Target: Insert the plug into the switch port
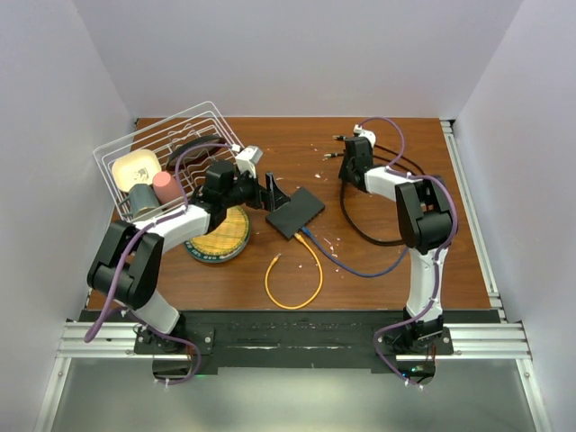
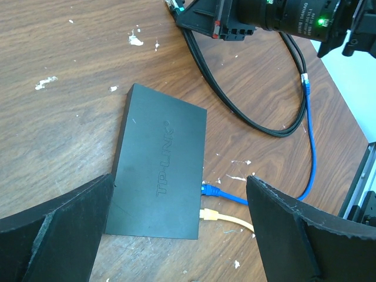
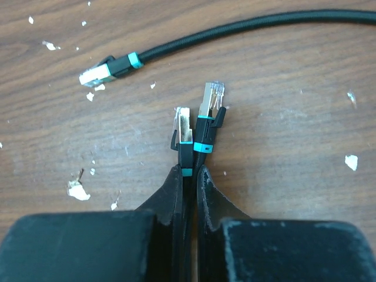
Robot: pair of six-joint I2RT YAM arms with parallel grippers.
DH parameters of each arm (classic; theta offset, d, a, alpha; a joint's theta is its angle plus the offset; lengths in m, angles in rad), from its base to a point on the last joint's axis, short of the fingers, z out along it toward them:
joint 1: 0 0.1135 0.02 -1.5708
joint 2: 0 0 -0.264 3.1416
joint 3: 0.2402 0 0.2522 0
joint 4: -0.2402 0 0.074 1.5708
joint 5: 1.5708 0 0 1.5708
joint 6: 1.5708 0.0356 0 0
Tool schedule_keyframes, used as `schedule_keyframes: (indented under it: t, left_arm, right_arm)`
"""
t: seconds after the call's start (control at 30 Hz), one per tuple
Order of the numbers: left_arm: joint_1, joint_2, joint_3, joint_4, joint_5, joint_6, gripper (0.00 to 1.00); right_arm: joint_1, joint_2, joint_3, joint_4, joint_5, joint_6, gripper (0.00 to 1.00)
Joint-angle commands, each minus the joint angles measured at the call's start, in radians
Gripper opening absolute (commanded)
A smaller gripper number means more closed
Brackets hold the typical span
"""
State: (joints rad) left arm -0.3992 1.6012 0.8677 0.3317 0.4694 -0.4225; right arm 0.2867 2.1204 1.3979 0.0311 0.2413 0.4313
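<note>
**Asker:** Where is the plug?

**Describer:** In the right wrist view, a plug (image 3: 183, 136) with a black boot and a teal band pokes out toward twelve o'clock from the right pincer (image 3: 189, 171). The jaws are pressed together, with the boot in the slit between them. A second plug (image 3: 208, 117) touches it at one o'clock. I cannot tell whether that one is pinched too. A third plug (image 3: 97, 75) lies loose on the wooden table (image 3: 294, 88) at ten o'clock.

**Asker:** And the switch?

**Describer:** The switch (image 1: 295, 211), a flat black box, lies mid-table in the overhead view. The right pincer is at its one o'clock, well apart. The left pincer (image 2: 179, 179) hangs just beside it at ten o'clock, jaws spread wide and gripping nothing. In the left wrist view, a blue cable (image 2: 310, 135) and a yellow cable (image 2: 232, 219) are plugged into the box's edge at four o'clock. The sockets themselves are hidden.
</note>
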Motion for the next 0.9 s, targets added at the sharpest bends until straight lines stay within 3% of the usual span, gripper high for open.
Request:
schedule_keyframes:
  t: [0.0,0.27,0.5,0.7,0.77,0.87]
  left_arm:
    - [0.005,0.011,0.017,0.030,0.025,0.027,1.00]
    - [0.005,0.008,0.002,0.050,0.032,0.013,1.00]
    - [0.005,0.008,-0.013,0.076,0.046,-0.007,1.00]
    - [0.005,0.005,-0.027,0.095,0.055,-0.016,1.00]
    - [0.005,0.006,-0.030,0.098,0.063,-0.019,1.00]
    - [0.005,0.002,-0.038,0.098,0.060,-0.016,1.00]
  right_arm:
    - [-0.003,-0.089,-0.026,-0.022,0.027,-0.006,0.00]
    - [-0.003,-0.218,-0.060,-0.017,0.021,-0.069,0.00]
    - [0.000,-0.323,-0.175,0.029,-0.169,-0.135,0.00]
    - [0.002,-0.304,-0.185,-0.028,-0.132,-0.120,0.00]
    - [0.002,-0.307,-0.188,-0.028,-0.169,-0.121,0.08]
    - [0.000,-0.315,-0.200,0.004,-0.224,-0.118,0.31]
